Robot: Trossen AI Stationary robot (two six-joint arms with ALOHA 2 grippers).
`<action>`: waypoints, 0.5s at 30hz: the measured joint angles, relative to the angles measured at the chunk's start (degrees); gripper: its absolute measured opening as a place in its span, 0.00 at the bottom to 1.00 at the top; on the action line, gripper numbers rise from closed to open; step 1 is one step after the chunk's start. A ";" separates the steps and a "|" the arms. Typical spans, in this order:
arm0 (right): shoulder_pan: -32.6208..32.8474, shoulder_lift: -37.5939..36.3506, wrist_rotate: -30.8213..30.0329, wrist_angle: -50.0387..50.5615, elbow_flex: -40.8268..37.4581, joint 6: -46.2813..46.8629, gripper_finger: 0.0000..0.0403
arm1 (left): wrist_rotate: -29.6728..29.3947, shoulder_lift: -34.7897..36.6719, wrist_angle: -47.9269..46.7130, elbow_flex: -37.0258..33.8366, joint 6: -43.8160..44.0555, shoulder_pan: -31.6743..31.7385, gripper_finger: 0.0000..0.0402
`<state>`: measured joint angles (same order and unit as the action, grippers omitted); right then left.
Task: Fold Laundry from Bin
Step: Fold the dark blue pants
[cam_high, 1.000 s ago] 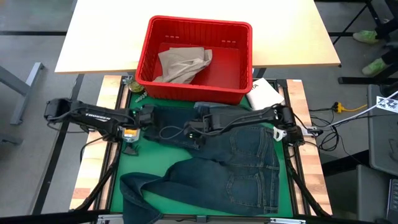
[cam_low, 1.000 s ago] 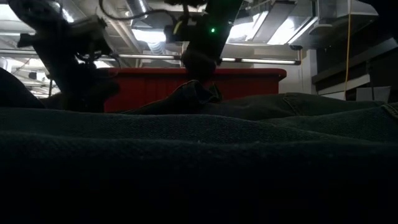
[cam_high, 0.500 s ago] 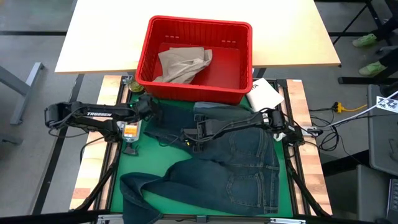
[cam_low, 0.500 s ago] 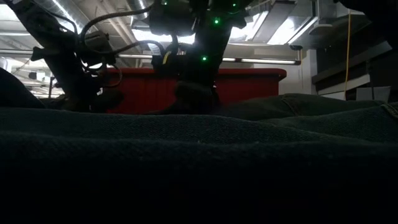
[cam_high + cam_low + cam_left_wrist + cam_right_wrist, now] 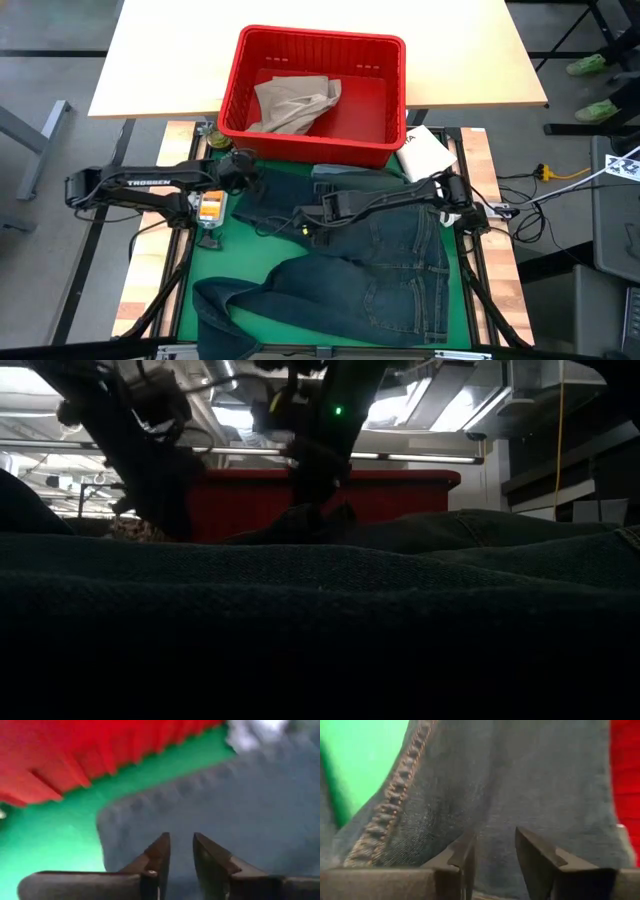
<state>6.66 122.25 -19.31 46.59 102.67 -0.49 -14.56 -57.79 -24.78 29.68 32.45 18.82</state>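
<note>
Dark blue denim jeans lie spread on the green mat, waist toward the right side. A tan garment lies inside the bin. My left gripper hovers over the jeans' far left corner beside the bin. Its fingers stand a narrow gap apart with nothing between them. My right gripper is open just above the denim near the jeans' middle left. My right gripper holds nothing between its two parted fingers, slanting down from the table's right side. In the low view the cloth peaks into a small ridge under the fingers. The rest of the jeans lies on the mat.
A white flat packet lies at the bin's right front corner. The bin stands at the mat's far edge, close to both grippers. One jeans leg trails toward the near left. Bare green mat shows on the left.
My left gripper has risen and swung toward the far edge, up to the bin and the jeans' far left corner. My right gripper has dipped and come up again; the denim ridge under it sank flat and stands up once more.
</note>
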 joint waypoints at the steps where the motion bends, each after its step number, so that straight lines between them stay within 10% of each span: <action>1: 0.28 -0.30 -0.22 -0.04 0.00 0.02 0.33 | 1.48 0.54 -1.69 0.37 0.05 -0.76 0.18; 15: 1.90 -0.26 0.76 -0.98 -0.04 0.17 0.33 | 6.11 1.79 -16.51 -1.61 10.95 -18.25 0.02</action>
<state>8.56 121.99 -18.55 45.61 102.63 -0.32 -8.45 -55.99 -41.28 28.07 43.40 0.56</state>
